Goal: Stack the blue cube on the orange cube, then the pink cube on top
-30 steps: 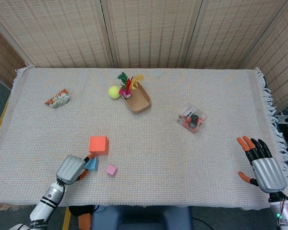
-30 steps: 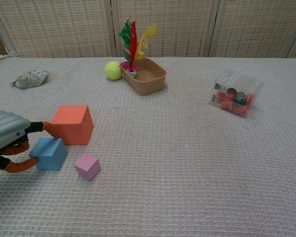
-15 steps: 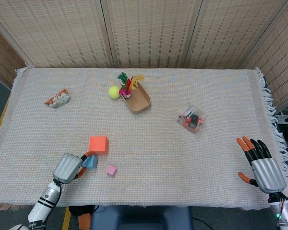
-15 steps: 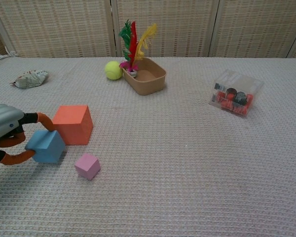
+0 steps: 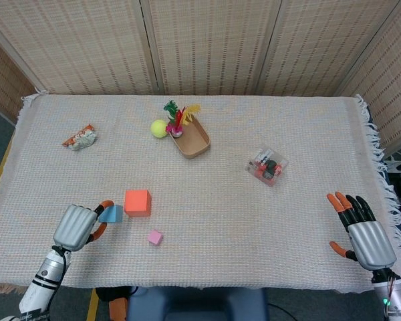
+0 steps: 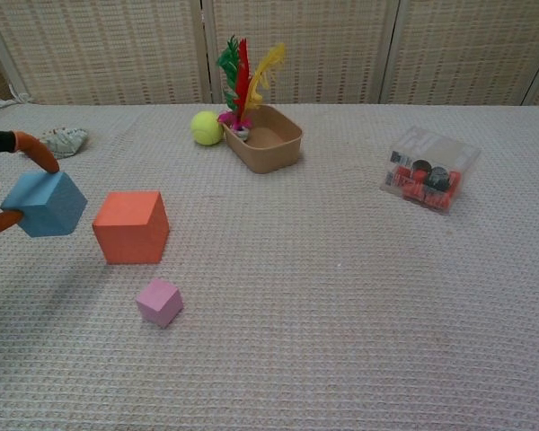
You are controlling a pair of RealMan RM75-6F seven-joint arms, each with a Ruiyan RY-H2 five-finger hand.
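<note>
My left hand (image 5: 76,226) grips the blue cube (image 5: 111,214) (image 6: 44,204) and holds it in the air, just left of the orange cube (image 5: 137,202) (image 6: 132,226). In the chest view only the orange-tipped fingers (image 6: 36,149) of that hand show at the left edge, wrapped around the cube. The orange cube sits on the cloth. The small pink cube (image 5: 155,237) (image 6: 158,301) lies in front of it. At the table's right front edge my right hand (image 5: 365,233) stays open with its fingers spread, holding nothing.
A tan tray (image 5: 194,138) with a feathered shuttlecock (image 5: 177,119) and a yellow ball (image 5: 159,128) stands at the back middle. A clear box of small parts (image 5: 266,166) lies to the right. A crumpled snack wrapper (image 5: 79,137) lies at the far left.
My left hand has lifted the blue cube off the cloth and drawn it up and to the left. The right hand has barely moved.
</note>
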